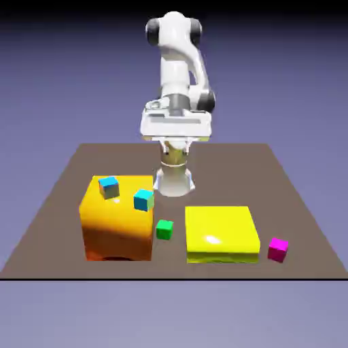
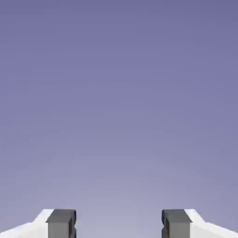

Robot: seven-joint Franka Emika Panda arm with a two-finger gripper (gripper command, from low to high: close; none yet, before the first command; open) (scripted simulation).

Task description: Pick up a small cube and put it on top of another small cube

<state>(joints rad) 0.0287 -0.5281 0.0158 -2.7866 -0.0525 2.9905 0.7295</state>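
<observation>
The small magenta cube (image 1: 277, 249) sits on the brown table (image 1: 285, 183) near its front edge, just to the exterior view's right of the big yellow block (image 1: 221, 233). My gripper (image 1: 176, 129) hangs high above the table's far middle, well away from the cube. In the hand view the gripper (image 2: 118, 225) is open, its two grey fingertips (image 2: 61, 223) wide apart with nothing between them. That view holds only the blue-violet backdrop; no cube shows in it.
A big orange block (image 1: 115, 228) stands at the front left with two cyan cubes on top, one (image 1: 109, 186) further back, one (image 1: 143, 200) at its right edge. A small green cube (image 1: 164, 230) lies between the orange and yellow blocks.
</observation>
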